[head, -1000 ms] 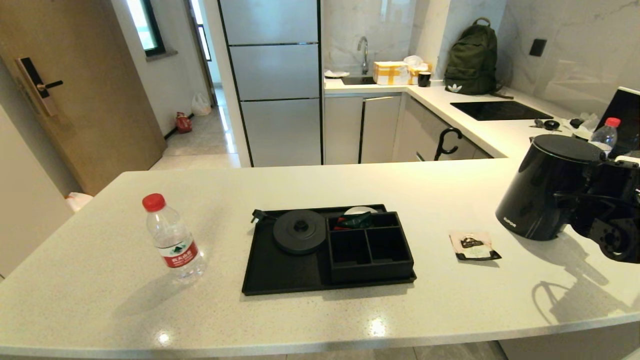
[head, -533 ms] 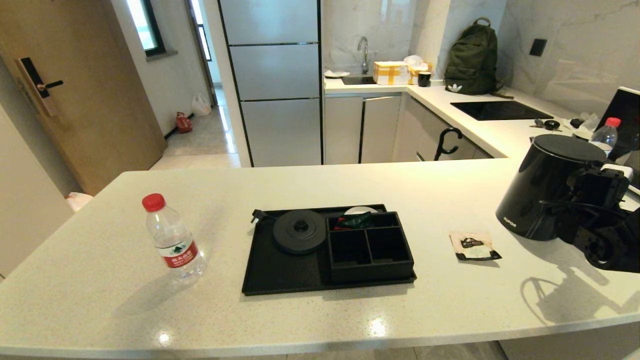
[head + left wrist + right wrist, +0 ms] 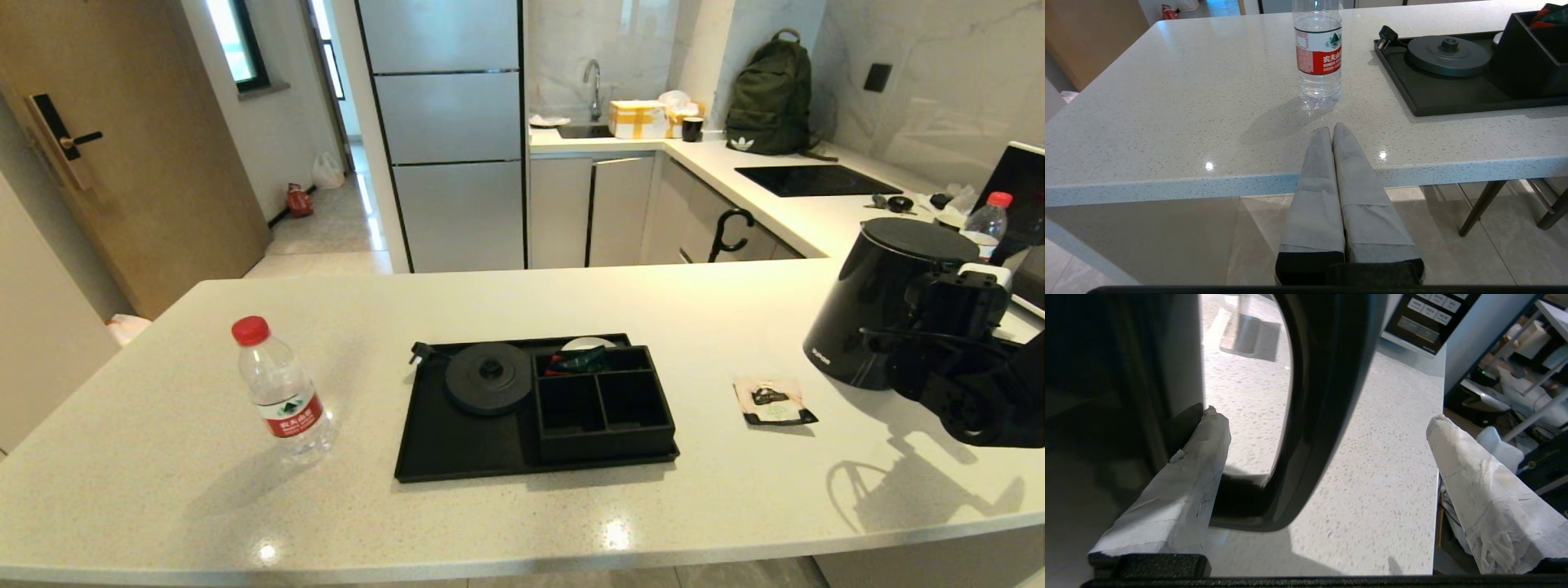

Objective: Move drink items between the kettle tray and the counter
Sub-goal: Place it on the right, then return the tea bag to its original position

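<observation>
The tall black electric kettle [image 3: 886,302] is seen standing upright on the white speckled stone surface [image 3: 245,506], at its right end, well apart from the flat black rectangular tray [image 3: 457,441] at mid-surface. The tray's round grey kettle base [image 3: 488,377] is bare. The kettle's long axis is vertical; its curved black handle [image 3: 1310,416] faces away from the tray, toward the right hand [image 3: 1327,428].

In the right wrist view the handle loop is found between the right hand's two taped fingers [image 3: 1188,490]: one finger passes inside the loop, close against the kettle body, the other stands well outside. The hand is spread wide and nothing is gripped yet. The arm is held level, about at handle height, approaching from the kettle's right.

The step is judged to be closing on the handle; the kettle would then need carrying leftward to the round base.

The small clear water bottle with red cap [image 3: 282,392] stands left of the tray; the pinkish tea sachet [image 3: 771,402] lies flat between tray and kettle.

The left hand [image 3: 1332,134] is parked at the surface's front edge, fingers pressed together, empty, pointing toward the bottle.
</observation>
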`<state>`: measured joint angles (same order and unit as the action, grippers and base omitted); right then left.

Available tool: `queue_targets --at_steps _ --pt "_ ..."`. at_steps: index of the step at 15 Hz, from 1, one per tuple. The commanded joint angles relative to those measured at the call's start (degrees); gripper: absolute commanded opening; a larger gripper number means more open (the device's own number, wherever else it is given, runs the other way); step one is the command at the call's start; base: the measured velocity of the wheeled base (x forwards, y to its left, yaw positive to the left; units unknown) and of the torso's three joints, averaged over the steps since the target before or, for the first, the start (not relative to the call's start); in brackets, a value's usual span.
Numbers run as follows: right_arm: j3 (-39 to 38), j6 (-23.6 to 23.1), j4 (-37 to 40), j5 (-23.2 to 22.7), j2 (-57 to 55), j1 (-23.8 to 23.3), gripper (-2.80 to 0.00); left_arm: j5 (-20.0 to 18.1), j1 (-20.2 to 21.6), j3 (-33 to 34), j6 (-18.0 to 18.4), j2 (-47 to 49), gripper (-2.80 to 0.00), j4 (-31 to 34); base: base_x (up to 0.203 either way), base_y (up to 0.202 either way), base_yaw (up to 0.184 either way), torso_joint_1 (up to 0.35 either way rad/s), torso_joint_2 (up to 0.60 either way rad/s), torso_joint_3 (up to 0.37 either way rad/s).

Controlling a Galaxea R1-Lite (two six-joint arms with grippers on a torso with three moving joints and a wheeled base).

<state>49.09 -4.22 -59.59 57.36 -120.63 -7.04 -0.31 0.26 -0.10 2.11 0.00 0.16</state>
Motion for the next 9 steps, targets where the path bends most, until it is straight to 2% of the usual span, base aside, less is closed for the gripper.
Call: queue_targets --at_steps 1,9 --pt "-0.40 -0.16 -0.27 1.61 1.02 1.52 0.00 -0.04 0.00 0.01 0.00 0.00 -2.80 0.02 0.000 0.000 0.000 0.000 0.00 0.000" --pt "-1.99 -0.29 -0.18 4.05 1.84 5.89 0.00 -0.04 0.03 0.01 0.00 0.09 -2.80 0.02 0.000 0.000 0.000 0.000 0.00 0.000"
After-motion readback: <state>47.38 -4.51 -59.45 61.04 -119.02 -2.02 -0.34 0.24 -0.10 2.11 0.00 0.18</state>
